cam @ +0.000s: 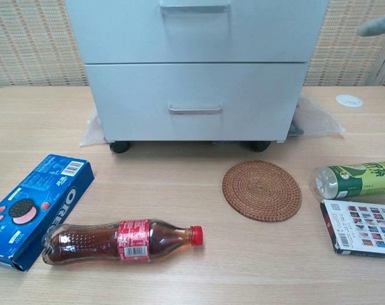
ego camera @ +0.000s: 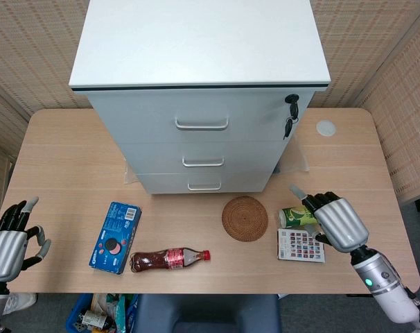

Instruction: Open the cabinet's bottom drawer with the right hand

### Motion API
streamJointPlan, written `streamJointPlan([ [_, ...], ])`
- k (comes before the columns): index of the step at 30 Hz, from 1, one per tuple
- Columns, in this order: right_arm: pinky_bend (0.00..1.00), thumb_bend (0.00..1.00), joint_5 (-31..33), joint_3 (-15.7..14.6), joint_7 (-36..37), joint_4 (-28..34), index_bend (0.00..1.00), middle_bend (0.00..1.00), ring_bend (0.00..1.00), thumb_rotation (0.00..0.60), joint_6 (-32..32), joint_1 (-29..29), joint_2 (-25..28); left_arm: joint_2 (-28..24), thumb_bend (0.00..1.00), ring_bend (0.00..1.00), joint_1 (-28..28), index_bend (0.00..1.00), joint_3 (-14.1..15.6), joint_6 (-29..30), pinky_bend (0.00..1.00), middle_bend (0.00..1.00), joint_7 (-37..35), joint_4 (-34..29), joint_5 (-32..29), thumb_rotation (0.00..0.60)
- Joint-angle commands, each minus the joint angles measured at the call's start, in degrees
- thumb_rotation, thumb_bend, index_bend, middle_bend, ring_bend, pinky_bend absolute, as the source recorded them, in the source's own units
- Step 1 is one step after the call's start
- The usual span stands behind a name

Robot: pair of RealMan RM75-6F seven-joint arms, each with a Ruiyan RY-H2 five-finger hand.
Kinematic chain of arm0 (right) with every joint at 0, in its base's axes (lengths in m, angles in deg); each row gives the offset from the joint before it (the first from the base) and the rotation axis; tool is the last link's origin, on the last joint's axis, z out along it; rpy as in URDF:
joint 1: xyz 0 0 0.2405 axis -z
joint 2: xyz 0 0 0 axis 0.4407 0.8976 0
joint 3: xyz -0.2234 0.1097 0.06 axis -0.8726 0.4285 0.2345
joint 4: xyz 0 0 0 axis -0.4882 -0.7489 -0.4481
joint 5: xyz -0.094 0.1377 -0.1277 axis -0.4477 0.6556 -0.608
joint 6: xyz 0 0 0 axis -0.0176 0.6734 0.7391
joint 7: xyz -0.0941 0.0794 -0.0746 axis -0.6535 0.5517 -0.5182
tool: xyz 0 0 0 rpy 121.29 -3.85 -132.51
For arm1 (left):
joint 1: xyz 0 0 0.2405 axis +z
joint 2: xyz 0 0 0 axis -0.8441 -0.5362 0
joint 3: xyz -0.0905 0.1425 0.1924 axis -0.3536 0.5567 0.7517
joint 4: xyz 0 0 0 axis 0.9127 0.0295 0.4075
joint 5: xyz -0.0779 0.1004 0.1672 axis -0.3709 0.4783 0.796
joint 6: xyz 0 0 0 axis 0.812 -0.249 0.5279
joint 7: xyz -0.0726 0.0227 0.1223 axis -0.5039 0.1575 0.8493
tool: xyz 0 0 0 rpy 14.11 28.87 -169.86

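Observation:
A white three-drawer cabinet stands at the back of the table. Its bottom drawer is closed, with a metal handle at its centre. My right hand hovers open above the green bottle, fingers spread, right of the cabinet front and well apart from the handle. One fingertip of it shows at the chest view's top right edge. My left hand is open at the table's near left corner, holding nothing.
A woven coaster lies in front of the cabinet. A green bottle and a printed box lie to its right. A cola bottle and a blue Oreo box lie at the near left. Keys hang from the cabinet lock.

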Motion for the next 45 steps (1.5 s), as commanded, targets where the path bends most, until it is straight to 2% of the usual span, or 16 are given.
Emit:
streamJointPlan([
  [1, 0.51, 0.26, 0.6, 1.0, -1.6, 1.2, 0.06, 0.47, 0.50, 0.600, -1.4, -1.6, -0.3, 0.1, 0.36, 0.01, 0.0, 0.05, 0.0, 0.2, 0.08, 0.00, -0.1, 0.0, 0.2, 0.600],
  [5, 0.58, 0.26, 1.6, 2.3, -3.6, 2.7, 0.09, 0.55, 0.59, 0.600, -3.9, -4.2, -0.7, -0.1, 0.36, 0.10, 0.0, 0.15, 0.1, 0.1, 0.11, 0.03, -0.1, -0.3, 0.3, 0.600],
  [8, 0.61, 0.26, 2.0, 2.6, -4.3, 3.0, 0.12, 0.61, 0.63, 0.600, -4.6, -4.8, -0.8, -0.1, 0.36, 0.14, -0.1, 0.19, 0.1, 0.1, 0.14, 0.08, -0.1, -0.4, 0.3, 0.600],
  [10, 0.65, 0.26, 2.7, 2.9, -6.0, 3.7, 0.15, 0.65, 0.67, 0.600, -7.3, -6.7, -1.0, -0.2, 0.36, 0.18, 0.0, 0.21, 0.2, 0.1, 0.16, 0.12, 0.0, -0.6, 0.3, 0.600],
  [14, 0.72, 0.27, 7.8, 3.9, -9.0, 4.9, 0.15, 0.74, 0.75, 0.600, -14.0, -10.7, -1.4, -0.2, 0.36, 0.22, 0.1, 0.21, 0.2, 0.3, 0.18, 0.17, 0.0, -0.7, 0.5, 0.600],
  [17, 0.73, 0.28, 11.6, 4.6, -11.4, 5.1, 0.15, 0.77, 0.78, 0.600, -17.1, -13.1, -2.2, -0.3, 0.36, 0.22, 0.0, 0.20, 0.3, 0.4, 0.18, 0.17, 0.1, -0.7, 0.8, 0.600],
  [22, 0.76, 0.28, 17.1, 5.1, -14.4, 4.7, 0.15, 0.80, 0.80, 0.600, -21.1, -16.5, -3.7, -0.5, 0.36, 0.23, -0.1, 0.10, 0.3, 0.2, 0.18, 0.20, 0.2, -1.0, 0.9, 0.600],
  [26, 0.76, 0.29, 21.8, 5.5, -17.1, 4.0, 0.15, 0.81, 0.81, 0.600, -23.8, -19.7, -5.2, -0.6, 0.36, 0.25, -0.2, 0.08, 0.4, 0.1, 0.18, 0.23, 0.5, -1.2, 1.2, 0.600],
  [28, 0.76, 0.29, 24.0, 5.5, -18.5, 3.6, 0.15, 0.81, 0.81, 0.600, -24.6, -21.3, -6.2, -0.6, 0.36, 0.22, -0.2, 0.07, 0.5, 0.2, 0.18, 0.21, 0.6, -1.3, 1.4, 0.600],
  [30, 0.76, 0.29, 25.9, 5.4, -19.8, 3.2, 0.14, 0.81, 0.81, 0.600, -25.2, -22.8, -7.2, -0.8, 0.36, 0.16, -0.2, 0.04, 0.6, 0.1, 0.18, 0.13, 0.8, -1.5, 1.3, 0.600],
  [32, 0.76, 0.29, 27.6, 5.2, -20.8, 2.6, 0.10, 0.81, 0.81, 0.600, -25.6, -23.9, -8.1, -0.9, 0.36, 0.11, -0.2, 0.00, 0.7, -0.1, 0.17, 0.05, 0.9, -1.7, 1.3, 0.600],
  [34, 0.76, 0.29, 29.4, 4.9, -22.2, 1.9, 0.06, 0.81, 0.81, 0.600, -25.8, -25.2, -9.1, -1.1, 0.36, 0.10, -0.3, 0.00, 0.7, -0.3, 0.16, 0.02, 0.8, -1.9, 1.3, 0.600],
  [37, 0.76, 0.29, 31.8, 4.3, -23.9, 1.0, 0.02, 0.81, 0.81, 0.600, -26.0, -27.0, -10.6, -1.2, 0.36, 0.10, -0.3, 0.00, 0.8, -0.6, 0.16, 0.00, 1.0, -2.1, 1.2, 0.600],
  [45, 0.76, 0.29, 37.7, 3.5, -26.4, -1.5, 0.02, 0.81, 0.81, 0.600, -25.5, -31.3, -14.2, -1.3, 0.36, 0.10, -0.3, 0.00, 0.9, -0.6, 0.15, 0.00, 1.3, -2.2, 1.2, 0.600],
])
